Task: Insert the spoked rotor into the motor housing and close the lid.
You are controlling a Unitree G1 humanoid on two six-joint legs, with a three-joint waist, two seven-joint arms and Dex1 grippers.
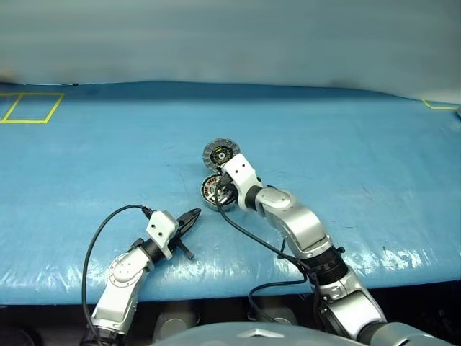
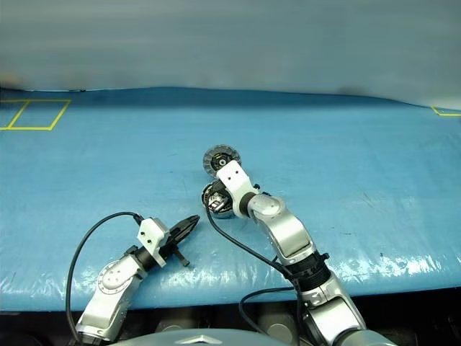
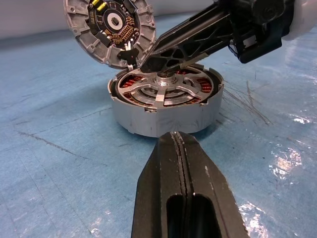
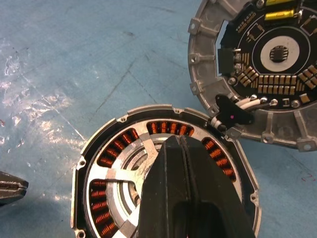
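shut right gripper (image 4: 190, 198) hiding spoked rotor (image 4: 126, 171) hub, lid (image 4: 267, 64) cropped

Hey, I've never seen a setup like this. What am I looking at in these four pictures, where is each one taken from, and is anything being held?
This is a two-armed humanoid robot at a table covered with a blue sheet. The two wide pictures come from cameras in its head, looking down over the left arm and the right arm. The two close-ups come from cameras on the wrists, looking along each arm's black jaws.

On the sheet stands the motor housing, a silver cup with copper windings. The spoked rotor already sits inside it. The lid leans at the housing's rim, circuit side showing, not yet closed.

Both pairs of jaws are shut and hold nothing. The right one's tip is over the rotor's hub, and the left one waits apart.
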